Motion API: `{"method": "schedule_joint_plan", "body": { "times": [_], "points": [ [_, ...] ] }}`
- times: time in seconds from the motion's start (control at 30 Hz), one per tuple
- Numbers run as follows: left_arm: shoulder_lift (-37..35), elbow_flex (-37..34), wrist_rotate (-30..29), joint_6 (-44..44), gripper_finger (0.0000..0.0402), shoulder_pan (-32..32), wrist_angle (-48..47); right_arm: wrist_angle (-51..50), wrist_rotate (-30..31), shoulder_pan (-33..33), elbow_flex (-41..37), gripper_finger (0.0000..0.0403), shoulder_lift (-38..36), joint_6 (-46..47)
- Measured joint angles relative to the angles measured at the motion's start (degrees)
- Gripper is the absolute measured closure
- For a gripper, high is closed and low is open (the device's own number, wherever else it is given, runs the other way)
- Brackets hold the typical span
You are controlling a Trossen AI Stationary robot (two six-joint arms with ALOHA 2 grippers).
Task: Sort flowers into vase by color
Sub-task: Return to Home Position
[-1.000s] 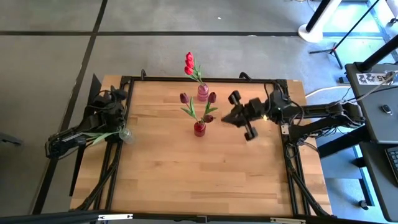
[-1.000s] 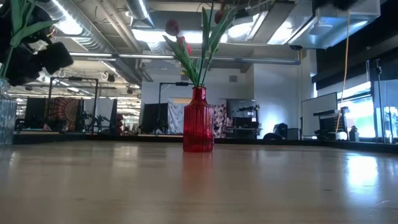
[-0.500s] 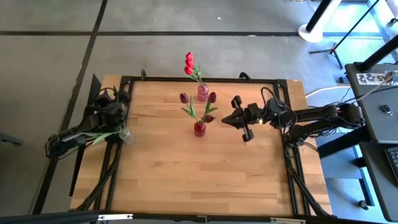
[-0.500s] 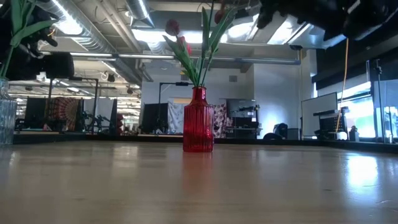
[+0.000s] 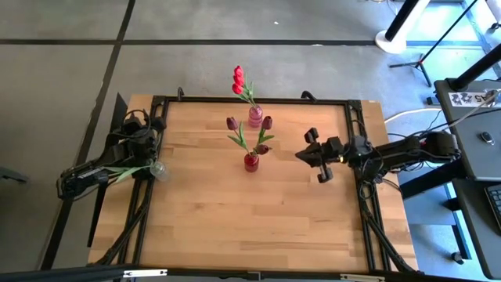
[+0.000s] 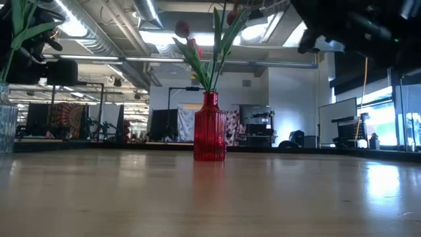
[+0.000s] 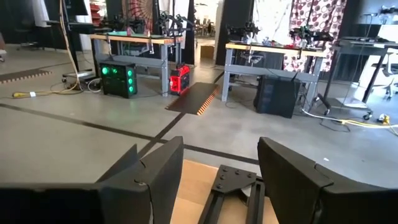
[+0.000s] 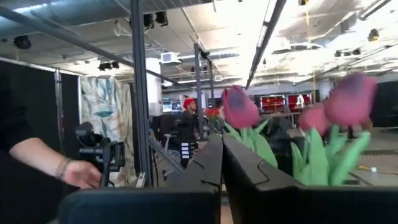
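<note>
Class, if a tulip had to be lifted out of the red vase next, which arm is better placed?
Right. The right gripper hangs over the table close to the red vase, pointing at it, jaws shut. The left gripper sits at the table's left edge, farther away.

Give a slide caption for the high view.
Dark tulips in red vase, red tulips in pink vase, right gripper nearby.

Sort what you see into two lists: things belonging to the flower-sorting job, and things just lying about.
Job: dark maroon flowers in the red vase; red flowers in the pink vase; clear vase holding green stems; right gripper, shut, right of the red vase; left gripper, open, at the table's left edge.
Lying about: white stand and dark desk, both off the table.
</note>
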Motion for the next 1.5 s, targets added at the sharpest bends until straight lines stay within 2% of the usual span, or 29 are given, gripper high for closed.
{"method": "schedule_joint_plan", "body": {
  "times": [0.23,0.37,0.5,0.67,0.77,0.9,0.97,1.13,1.27,1.4,1.5],
  "points": [
    [0.0,0.0,0.1,0.0,0.0198,0.0,0.2,0.2,5.5,0.0,-9.0,0.0391,-8.2,1.2],
    [0.0,0.0,0.2,0.0,0.0198,0.0,0.2,-4.6,7.2,0.0,-13.1,0.0391,-15.3,1.4],
    [0.0,0.0,0.2,-0.1,0.0198,0.0,0.3,-24.2,8.6,0.0,-12.9,0.0391,-23.9,-0.4],
    [0.0,0.0,0.2,-0.1,0.0198,0.0,0.3,-47.0,10.4,0.1,-12.9,0.0391,-30.9,-3.3],
    [0.0,0.0,0.2,-0.1,0.0198,0.0,0.3,-54.9,8.6,0.5,-12.9,0.0391,-36.0,-4.6],
    [0.0,0.0,0.2,-0.1,0.0198,0.0,0.3,-60.9,7.8,5.9,-12.9,0.0391,-45.3,-4.2],
    [0.0,0.0,0.2,-0.1,0.0198,0.0,0.3,-63.9,11.1,9.3,-12.9,0.0391,-49.6,-6.2],
    [0.0,0.0,0.2,-0.1,0.0198,0.0,0.3,-70.6,23.8,13.6,-12.9,0.0391,-55.0,-19.6],
    [0.0,0.0,0.2,-0.1,0.0198,0.0,0.3,-70.8,25.2,13.9,-12.9,0.0391,-55.6,-20.7],
    [0.0,0.0,0.2,-0.1,0.0198,0.0,0.3,-76.0,33.9,13.9,-12.9,0.0391,-55.8,-22.6],
    [0.0,0.0,0.1,-0.1,0.0198,0.0,0.3,-75.6,35.0,13.9,-12.9,0.0391,-54.3,-22.5]
  ]
}}
